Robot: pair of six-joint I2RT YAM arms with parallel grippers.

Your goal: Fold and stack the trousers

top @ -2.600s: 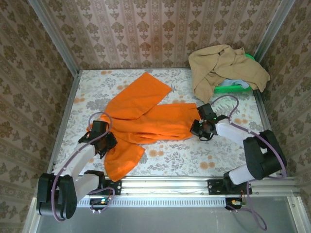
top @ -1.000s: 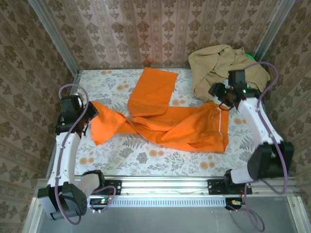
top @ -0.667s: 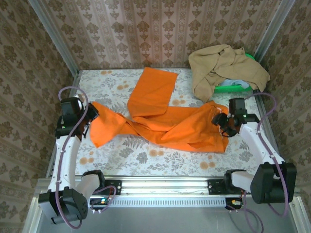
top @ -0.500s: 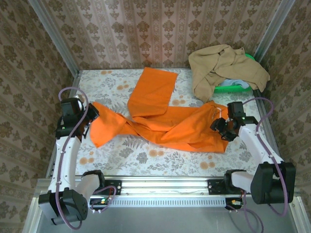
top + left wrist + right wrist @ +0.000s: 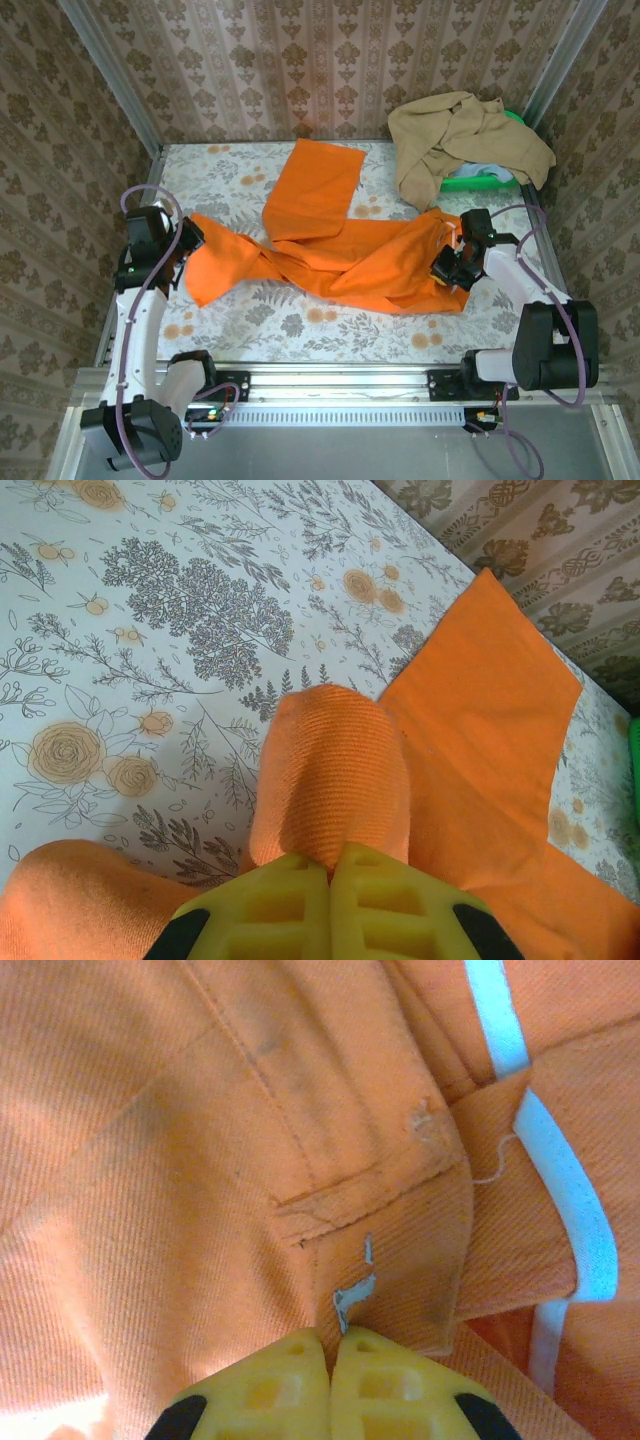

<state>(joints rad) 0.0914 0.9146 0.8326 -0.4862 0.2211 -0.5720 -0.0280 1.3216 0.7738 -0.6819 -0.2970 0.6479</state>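
No readable text, label, brand, number or sign anywhere. The orange trousers point(image 5: 200, 1160) carry a tiny white scrap point(image 5: 352, 1295) at a seam, with no lettering that can be made out. The tabletop point(image 5: 330, 325) cover and the walls point(image 5: 300, 60) bear only printed flower and ornament patterns, not writing.

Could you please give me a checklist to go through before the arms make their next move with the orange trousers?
1. Left gripper shut on a leg end of the trousers: ok.
2. Right gripper shut on the waist end: ok, fabric looks pinched at the tips.
3. Trousers lying flat: not ok, the legs splay apart and bunch in the middle.
4. Tan garment apart from the trousers: cannot tell, their edges lie close.
5. Bare table on the near side for folding: ok.
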